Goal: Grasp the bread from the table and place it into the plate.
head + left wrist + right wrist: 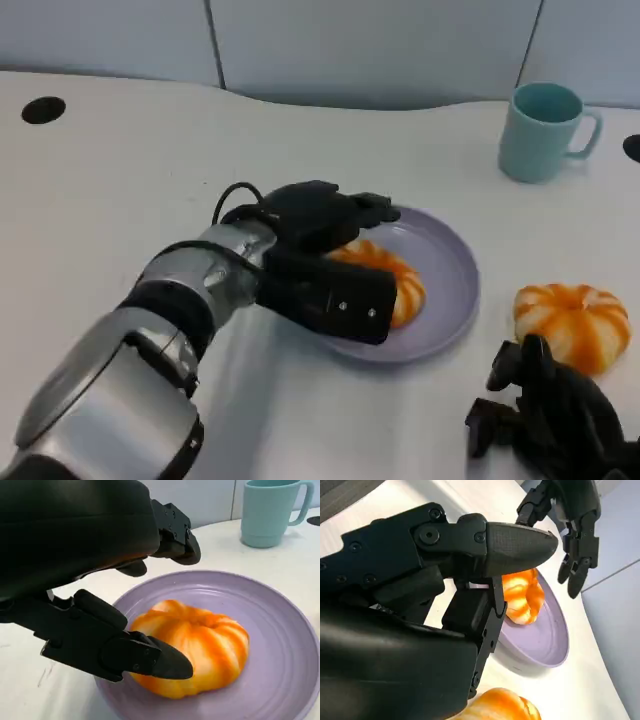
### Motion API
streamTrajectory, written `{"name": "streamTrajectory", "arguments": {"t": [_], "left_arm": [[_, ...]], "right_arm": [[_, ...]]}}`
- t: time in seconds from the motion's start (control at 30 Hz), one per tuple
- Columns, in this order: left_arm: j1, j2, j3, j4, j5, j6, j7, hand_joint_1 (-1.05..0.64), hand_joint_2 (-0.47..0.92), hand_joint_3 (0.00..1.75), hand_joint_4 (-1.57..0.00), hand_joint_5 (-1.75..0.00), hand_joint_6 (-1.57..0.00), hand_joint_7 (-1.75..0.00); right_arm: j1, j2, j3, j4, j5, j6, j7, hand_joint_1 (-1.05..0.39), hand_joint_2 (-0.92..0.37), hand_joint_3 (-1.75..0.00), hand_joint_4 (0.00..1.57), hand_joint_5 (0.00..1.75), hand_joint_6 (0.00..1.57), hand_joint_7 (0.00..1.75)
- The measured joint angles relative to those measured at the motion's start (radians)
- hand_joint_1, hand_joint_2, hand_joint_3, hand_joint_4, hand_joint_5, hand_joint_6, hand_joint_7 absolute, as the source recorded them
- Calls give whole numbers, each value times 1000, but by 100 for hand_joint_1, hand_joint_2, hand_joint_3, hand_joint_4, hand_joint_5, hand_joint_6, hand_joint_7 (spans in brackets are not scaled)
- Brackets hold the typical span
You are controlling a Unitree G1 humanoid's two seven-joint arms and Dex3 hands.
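An orange-striped bread [402,286] lies in the lilac plate [452,290] at the table's middle. My left hand [322,232] hovers over the plate's near-left side, fingers spread above the bread and thumb low beside it. In the left wrist view the bread [200,645] rests on the plate [282,630] with a gap under the fingers [175,535]. The right wrist view shows the left hand [572,520] above the bread [522,597] and plate [547,640]. A second bread [572,325] lies on the table right of the plate. My right hand [550,415] rests just in front of it, holding nothing.
A teal mug [540,130] stands at the back right, behind the plate. Black round holes [43,110] sit in the tabletop at the far left and far right edge. The table's curved rear edge runs behind the mug.
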Motion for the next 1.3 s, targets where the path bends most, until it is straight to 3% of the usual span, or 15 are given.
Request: {"name": "streamTrajectory", "arguments": {"t": [0.4,0.47,0.6,0.77,0.9,0.97,1.03,1.17,1.3], "left_arm": [[-10,30,0,-23,-1,-25,0,-81,92,25,-3,-39,-4,-33],[4,35,26,-30,-28,-50,1,-71,92,32,-4,-73,-18,-33],[158,69,213,-98,-246,-303,27,-64,92,38,-7,-93,-25,-32],[250,98,302,-103,-342,-373,-3,-64,92,39,-7,-94,-28,-31],[314,81,398,-144,-489,-446,-84,-66,92,40,-9,-91,-30,-29],[327,75,419,-153,-522,-447,-132,-70,92,41,-17,-77,-35,-19],[369,60,474,-206,-637,-450,-234,-72,92,41,-23,-74,-38,-16],[443,48,531,-293,-763,-438,-366,-72,92,41,-25,-72,-39,-14],[499,32,570,-395,-858,-367,-446,-75,92,37,-41,-81,-50,-16]], "right_arm": [[-3,-1,-3,1,11,10,0,-44,-92,-51,130,128,115,127],[-5,-2,-2,4,10,9,5,-46,-92,-53,127,131,113,130],[-9,-22,-4,24,9,-15,41,-45,-92,-52,127,132,114,131],[-16,-27,-14,34,9,-15,40,-45,-92,-52,131,129,118,125],[-18,-26,-15,35,9,-9,35,-45,-92,-52,132,128,120,123],[-20,-26,-14,34,9,-8,35,-45,-92,-53,131,128,120,123],[-20,-26,-12,33,9,-8,35,-45,-92,-53,131,128,120,123],[-17,-26,-12,31,10,-8,36,-45,-92,-53,131,129,119,124],[-16,-26,-10,30,10,-7,36,-45,-92,-53,129,129,117,124]]}}
